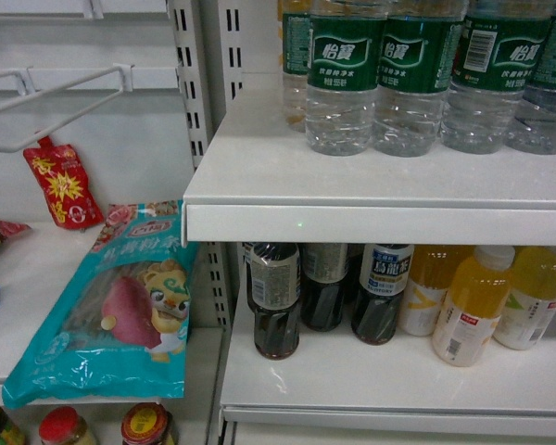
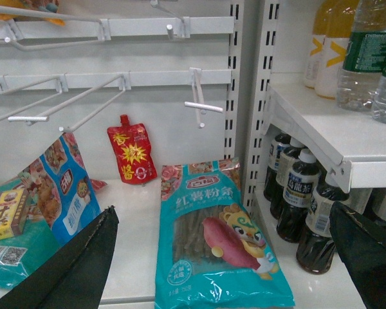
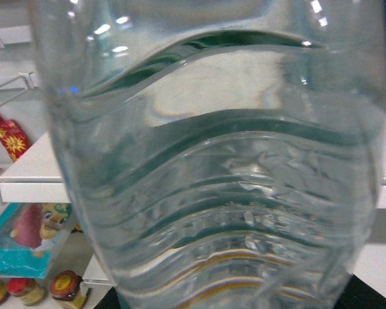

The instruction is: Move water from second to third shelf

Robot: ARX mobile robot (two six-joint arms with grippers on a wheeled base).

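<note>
Right before the right claw, the water bottle (image 3: 212, 167) fills the wrist view; whether it is gripped cannot be told. Neighbouring bottles (image 1: 417, 83) may be knocked over. The left claw (image 2: 219, 257) is held open.

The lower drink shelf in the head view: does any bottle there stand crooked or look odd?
No. The yellow drink bottles stand upright, as do the dark bottles beside them. Nothing looks spilled or damaged.
</note>
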